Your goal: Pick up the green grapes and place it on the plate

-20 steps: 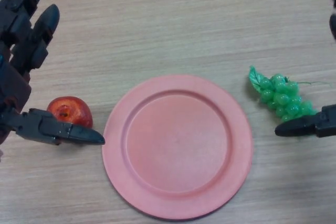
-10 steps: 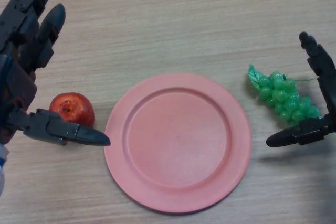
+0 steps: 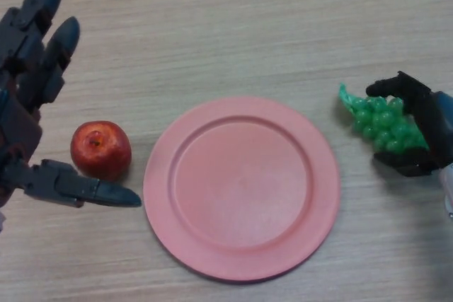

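Three things lay on the pale wood-grain table (image 3: 226, 26): a round pink plate (image 3: 242, 187), a shiny red apple (image 3: 100, 149) and a bunch of green plastic grapes (image 3: 381, 122). The plate sat in the middle of the view, its near rim close to the bottom edge, with its whole inside bare. A strip of open table ran between the plate's right rim and the grapes, and a wide stretch of bare wood lay beyond the plate toward the far edge of the view.

The apple stood just beside the plate's left rim, apart from it by a narrow gap, its stem dimple turned upward. The left hand (image 3: 28, 114) showed at the view's left side, fingers straight and spread toward the far left corner, thumb stretched out along the table in front of the apple with its tip pointing at the plate. It held nothing. Nothing stood on the line from the grapes to the plate.

The grapes lay to the right of the plate, near the right edge of the view. Their long axis ran slantwise, the green leafy stem end pointing to the far left, toward the plate's upper right rim, and the body of the bunch trailing to the near right. The right hand (image 3: 425, 122) was curled round the bunch, fingers arched over its far side and top and the thumb tucked against its near side, so that the right end of the bunch was hidden.
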